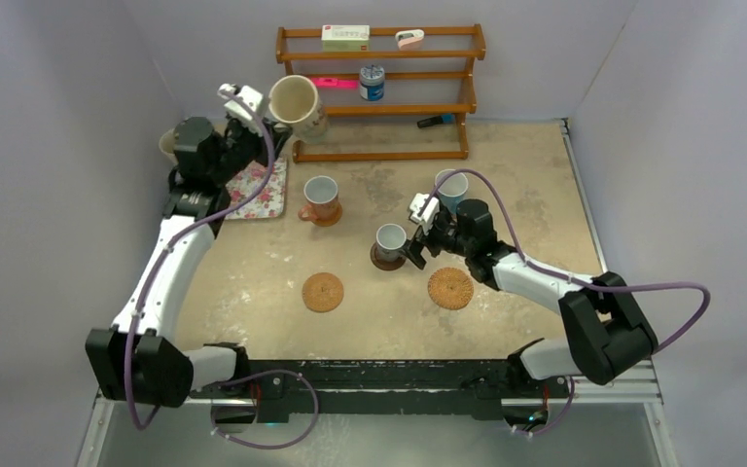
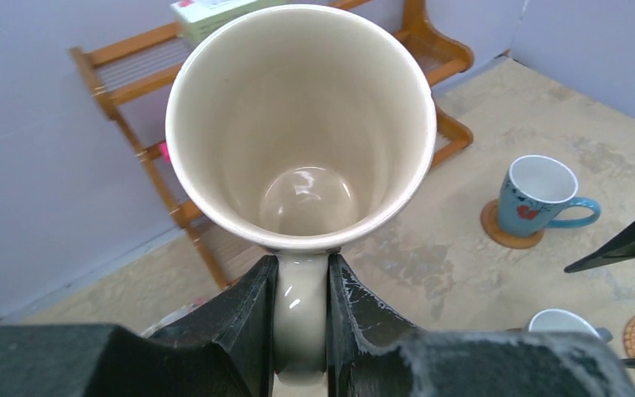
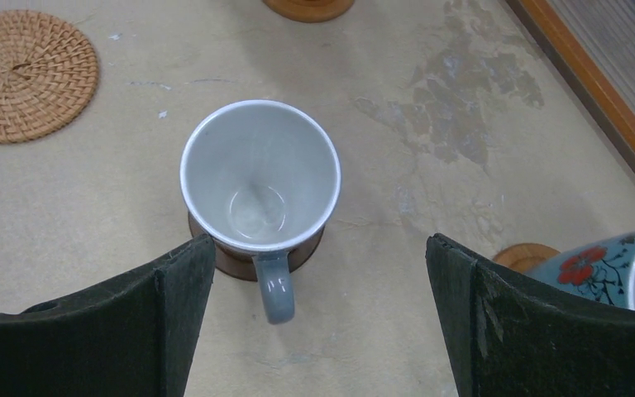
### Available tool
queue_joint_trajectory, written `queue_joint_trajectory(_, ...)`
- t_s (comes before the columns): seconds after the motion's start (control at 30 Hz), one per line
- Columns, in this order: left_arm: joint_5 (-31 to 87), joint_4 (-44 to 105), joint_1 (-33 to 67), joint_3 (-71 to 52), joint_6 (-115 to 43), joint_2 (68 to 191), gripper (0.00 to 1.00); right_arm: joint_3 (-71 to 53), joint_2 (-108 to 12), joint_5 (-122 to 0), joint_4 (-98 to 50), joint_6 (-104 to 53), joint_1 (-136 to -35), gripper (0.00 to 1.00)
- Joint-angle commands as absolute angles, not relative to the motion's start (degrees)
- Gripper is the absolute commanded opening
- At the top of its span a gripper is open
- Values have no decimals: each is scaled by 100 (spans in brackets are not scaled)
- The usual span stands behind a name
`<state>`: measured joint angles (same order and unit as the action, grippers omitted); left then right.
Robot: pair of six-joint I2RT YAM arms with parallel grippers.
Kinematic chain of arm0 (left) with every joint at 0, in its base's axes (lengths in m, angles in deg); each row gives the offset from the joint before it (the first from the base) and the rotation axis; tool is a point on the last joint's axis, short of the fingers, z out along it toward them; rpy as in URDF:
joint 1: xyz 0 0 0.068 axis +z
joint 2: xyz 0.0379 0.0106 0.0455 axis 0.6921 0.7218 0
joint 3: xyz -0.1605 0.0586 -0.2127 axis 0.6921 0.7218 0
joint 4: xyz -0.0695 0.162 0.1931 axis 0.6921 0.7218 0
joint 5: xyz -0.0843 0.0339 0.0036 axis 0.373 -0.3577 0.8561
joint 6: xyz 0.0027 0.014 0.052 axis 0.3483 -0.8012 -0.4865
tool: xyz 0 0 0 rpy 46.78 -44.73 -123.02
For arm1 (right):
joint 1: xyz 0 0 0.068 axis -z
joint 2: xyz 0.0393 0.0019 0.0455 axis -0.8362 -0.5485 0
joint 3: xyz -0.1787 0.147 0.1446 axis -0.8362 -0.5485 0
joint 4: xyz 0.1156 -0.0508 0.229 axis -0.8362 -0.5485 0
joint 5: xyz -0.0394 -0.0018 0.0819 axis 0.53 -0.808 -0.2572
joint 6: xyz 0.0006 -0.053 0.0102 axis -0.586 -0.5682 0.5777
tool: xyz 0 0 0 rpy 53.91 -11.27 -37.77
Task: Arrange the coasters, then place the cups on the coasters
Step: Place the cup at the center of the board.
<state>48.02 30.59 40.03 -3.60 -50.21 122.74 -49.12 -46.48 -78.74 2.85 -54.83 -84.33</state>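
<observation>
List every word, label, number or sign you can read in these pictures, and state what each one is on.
No text can be read in any view.
Box on the top shelf of the wooden rack: printing with a red mark, too small to read.
Tin can on a lower shelf: label too blurred to read.
Light blue mug: red flower pattern only, no letters.

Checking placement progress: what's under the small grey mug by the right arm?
A dark brown coaster sits under the small grey mug. Only its near edge shows around the mug's base. The middle of the coaster is covered by the mug.
</observation>
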Motion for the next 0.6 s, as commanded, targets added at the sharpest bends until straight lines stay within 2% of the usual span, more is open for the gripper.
queue_joint_trajectory(0.0,4279,2528,3284,-1118,-5174,12757,0,-5041,-4405,-7727,834,-5155,-8280,99)
queue_joint_trajectory(0.23,3241,2902,2185,-1694,-5550,13673,0,-5131,-4370,-7789,1265,-4667,-7881,99)
queue_joint_trajectory(0.43,3086,2820,1977,-1635,-5489,14122,0,-4969,-4452,-8474,861,-4925,-7752,99)
queue_joint_trajectory(0.57,2934,2764,1925,-1576,-5463,14417,0,-4907,-4561,-8502,762,-5048,-7758,99)
